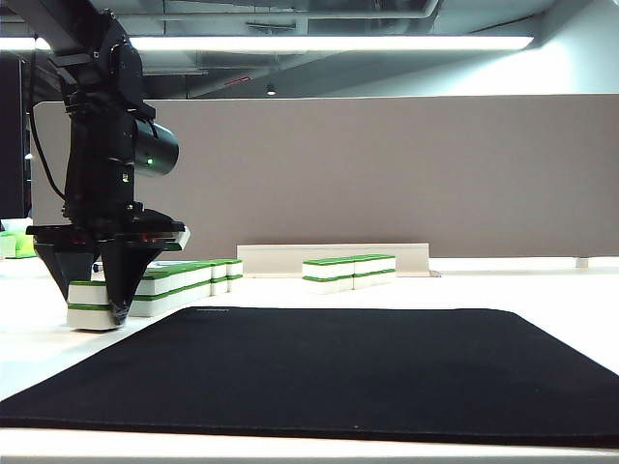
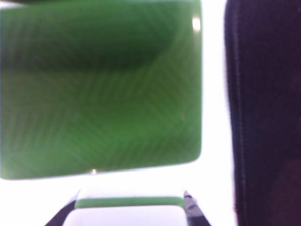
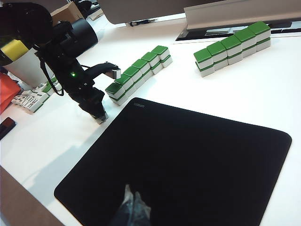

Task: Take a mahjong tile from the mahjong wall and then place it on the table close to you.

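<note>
Two Stacked Tiles Pinched at the End of the Wall

Two stacked rows of green-topped tiles stand beyond the black mat (image 1: 329, 372) on the table (image 3: 263, 89). The nearer, longer row is the mahjong wall (image 1: 184, 280), and the left gripper (image 1: 108, 304) has its fingers down around the end stack (image 1: 89, 305) of two tiles in that row, at the mat's left edge. In the left wrist view, a green tile top fills the frame with two stacked tiles (image 2: 129, 209) seen between the fingertips, so the jaws look part-closed on a stack, narrow rather than wide. The right gripper (image 3: 131, 207) hangs well apart, over the near part of the mat, its fingertips together and empty.

Judging from this, the grip sits low and close to the neighbouring stack. A lift could drag the adjoining tile or topple the end column if the fingers rub it. A shallow or off-centre pinch might let the smooth tiles slip out during transfer toward the near table edge.
</note>
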